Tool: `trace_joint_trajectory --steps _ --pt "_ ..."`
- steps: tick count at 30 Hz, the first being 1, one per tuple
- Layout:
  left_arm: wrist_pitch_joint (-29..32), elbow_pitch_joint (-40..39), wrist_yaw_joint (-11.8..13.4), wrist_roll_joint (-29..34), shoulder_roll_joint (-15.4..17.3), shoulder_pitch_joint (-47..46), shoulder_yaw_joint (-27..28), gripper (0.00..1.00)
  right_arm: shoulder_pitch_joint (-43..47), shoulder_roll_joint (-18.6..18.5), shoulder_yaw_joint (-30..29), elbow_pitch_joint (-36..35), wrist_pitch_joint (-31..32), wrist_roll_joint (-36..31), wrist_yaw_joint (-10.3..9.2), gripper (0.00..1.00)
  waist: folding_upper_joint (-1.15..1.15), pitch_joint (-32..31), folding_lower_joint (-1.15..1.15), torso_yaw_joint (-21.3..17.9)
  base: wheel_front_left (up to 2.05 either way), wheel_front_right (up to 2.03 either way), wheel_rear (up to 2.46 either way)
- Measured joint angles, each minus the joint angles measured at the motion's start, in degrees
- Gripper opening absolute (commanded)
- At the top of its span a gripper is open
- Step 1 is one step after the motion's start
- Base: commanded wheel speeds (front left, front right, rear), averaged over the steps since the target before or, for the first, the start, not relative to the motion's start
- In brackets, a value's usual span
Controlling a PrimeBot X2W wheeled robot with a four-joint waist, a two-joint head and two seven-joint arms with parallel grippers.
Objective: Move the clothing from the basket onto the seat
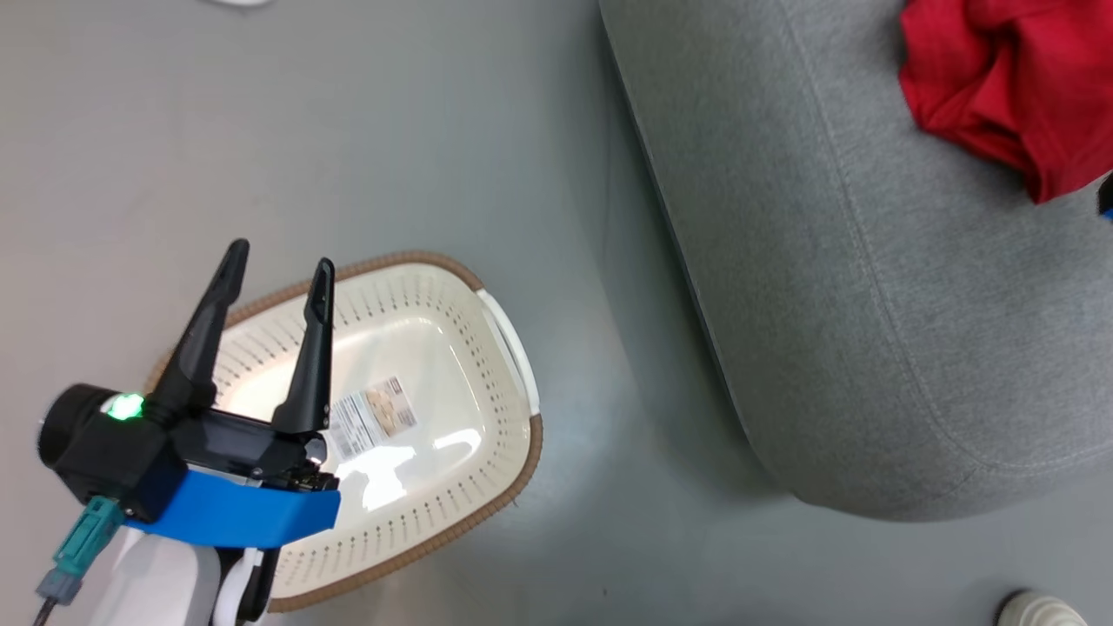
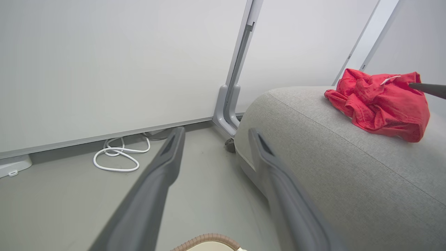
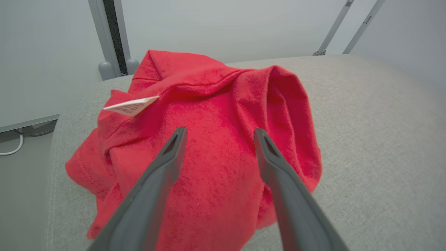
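Clothing (image 3: 216, 157) is laid on the seat (image 3: 366, 122) ahead of spread right jaws; the basket (image 1: 435, 513), beneath spread left jaws, is emptied.

text: none legible | sticker (image 1: 374, 420) in basket (image 1: 409, 257): print too small; tag (image 3: 130, 105) on clothing (image 3: 209, 167): blurred

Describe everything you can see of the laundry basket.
The basket is cream-white plastic, rounded rectangular, with rows of small holes in its walls, a brown woven-look rim and a white side handle. It stands upright on the floor, apart from the seat. A printed sticker lies on its glossy bottom. The open left gripper hangs above it.
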Motion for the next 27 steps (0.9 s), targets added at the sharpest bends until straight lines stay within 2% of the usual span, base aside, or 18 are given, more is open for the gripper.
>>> trace_joint_trajectory --steps 6,10,11,21,27 --pt "-1.0 7.9 -0.1 -2.2 -3.3 0.6 0.4 1.0 7.6 2.4 4.4 -6.0 -0.7 1.1 0.0 1.0 0.0 -7.6 -0.01 1.0 0.0 0.0 0.0" --pt "-1.1 11.6 0.0 -3.1 -5.1 2.7 2.0 1.0 14.0 4.5 7.8 -12.4 -0.7 1.6 0.0 1.0 0.0 -12.7 -0.01 1.5 0.0 0.0 0.0" --pt "-1.2 12.4 0.0 -3.3 -6.0 3.5 3.2 1.0 17.9 5.4 9.3 -16.1 -0.6 1.8 0.0 1.0 0.0 -15.1 -0.02 1.8 0.0 0.0 0.0" --pt "-1.2 15.6 -1.0 -2.2 -10.9 9.8 8.6 1.0 36.2 11.3 12.4 -34.2 1.3 0.1 0.0 1.0 0.0 -25.2 -0.02 4.5 0.0 0.0 0.0" --pt "-1.2 16.7 -1.4 -1.4 -13.4 12.3 11.1 1.0 44.7 14.7 13.2 -41.0 1.6 -1.8 0.0 1.0 0.0 -28.9 -0.01 7.5 0.0 0.0 0.0"
